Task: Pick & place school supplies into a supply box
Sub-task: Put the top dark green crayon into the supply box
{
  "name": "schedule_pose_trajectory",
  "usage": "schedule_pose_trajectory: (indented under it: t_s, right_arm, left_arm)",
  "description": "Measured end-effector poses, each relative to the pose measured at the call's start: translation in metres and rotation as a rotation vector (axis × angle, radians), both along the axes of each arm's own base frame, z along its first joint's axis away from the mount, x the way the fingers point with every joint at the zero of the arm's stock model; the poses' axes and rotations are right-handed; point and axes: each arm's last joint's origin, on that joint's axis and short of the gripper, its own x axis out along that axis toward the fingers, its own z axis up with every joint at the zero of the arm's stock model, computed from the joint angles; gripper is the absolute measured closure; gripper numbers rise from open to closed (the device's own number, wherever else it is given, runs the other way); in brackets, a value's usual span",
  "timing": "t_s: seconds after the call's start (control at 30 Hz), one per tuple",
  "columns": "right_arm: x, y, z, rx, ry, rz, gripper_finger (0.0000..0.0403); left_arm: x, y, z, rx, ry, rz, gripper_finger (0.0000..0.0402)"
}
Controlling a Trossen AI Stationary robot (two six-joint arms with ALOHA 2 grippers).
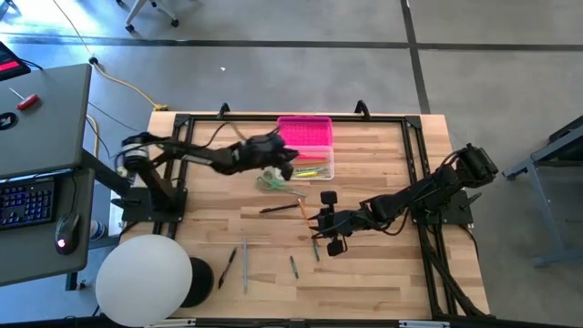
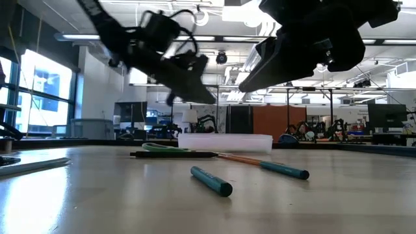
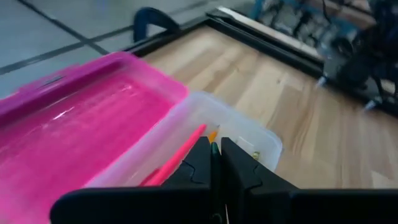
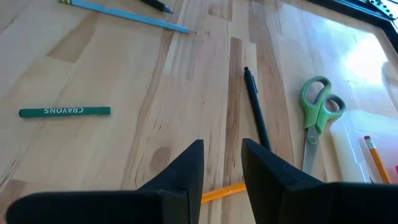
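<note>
The supply box lies open at the table's far middle, its pink lid (image 1: 305, 130) flat behind the clear base (image 1: 314, 168). The base (image 3: 249, 134) holds a pink-red pencil (image 3: 177, 155) and an orange one (image 3: 213, 132). My left gripper (image 1: 284, 160) hovers shut over the base's left end, with a thin green tip between its fingers. Green scissors (image 1: 271, 180), a black pen (image 1: 278, 209) and an orange pencil (image 1: 305, 208) lie on the wood nearer. My right gripper (image 4: 222, 155) hangs open above the orange pencil (image 4: 224, 193). More pens (image 1: 244, 264) and a green crayon (image 4: 65, 112) lie near the front. My left gripper pinches a thin green pen or pencil between its two fingers; only its green tip (image 3: 214, 148) shows at the fingertips. The fingers slant down toward the box base. The fingers themselves hide the rest of it. It is clear of the table.
A black frame rail (image 1: 414, 155) runs around the table. A white round thing (image 1: 146, 278) and a black one sit at the near left corner. A desk with a keyboard (image 1: 27, 200) stands left of the table.
</note>
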Motion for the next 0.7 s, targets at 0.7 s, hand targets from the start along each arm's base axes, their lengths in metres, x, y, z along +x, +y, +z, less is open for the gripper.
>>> schedule_pose_trajectory:
  t_s: [0.7]
  right_arm:
    - [-0.037, -0.003, -0.044, 0.28, -0.123, -0.155, 0.0316]
  left_arm:
    - [0.084, 0.02, -0.025, -0.002, 0.275, -0.137, 0.0326]
